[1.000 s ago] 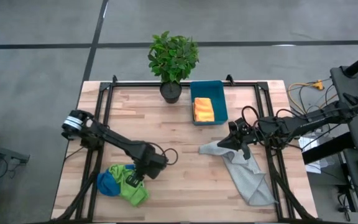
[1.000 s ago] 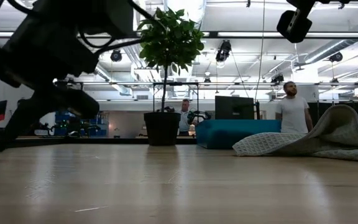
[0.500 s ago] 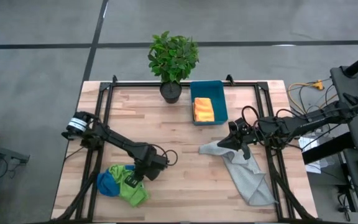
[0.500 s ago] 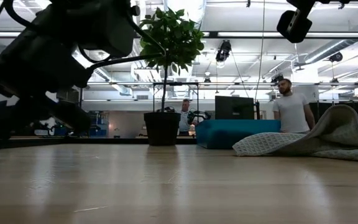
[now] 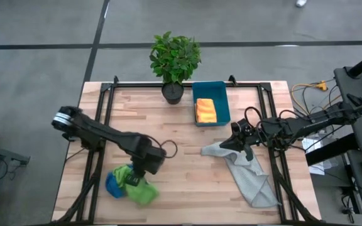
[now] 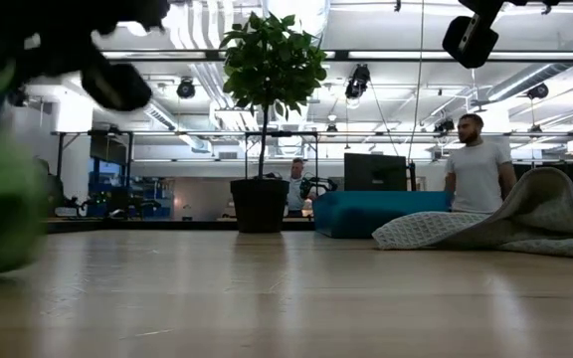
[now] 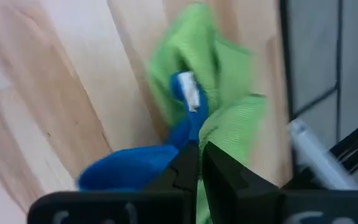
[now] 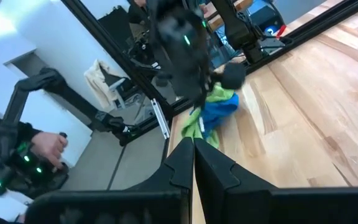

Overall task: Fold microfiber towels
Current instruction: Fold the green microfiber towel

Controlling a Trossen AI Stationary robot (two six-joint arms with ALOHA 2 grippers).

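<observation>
a: lime green and blue are bunched together at the near left of the table, and both seem to be caught by the left gripper, whose fingers are pressed fully together with cloth pinched between them. from the left wrist view the blue towel runs into the pinch beside the lime green towel, though the blur leaves it unsure whether one or two layers are held.

b: then two cloths may be dragged up as one, and a single towel could not be spread flat. the pinch is also narrow, so the cloth could slip out if it is pulled quickly.

a: the heap lies close to the table's front edge, so a towel might be swept off the wood.

b: the right gripper is closed and empty just above the pale grey towel, which trails toward the near right corner (partly raised, as seen in the low view). a tug on the towel could pull it across the frame rail.

a: farther back, the orange towel is lying in the teal bin, just beside the potted plant. both stand well apart from either arm, so nothing is blocked at present.
</observation>
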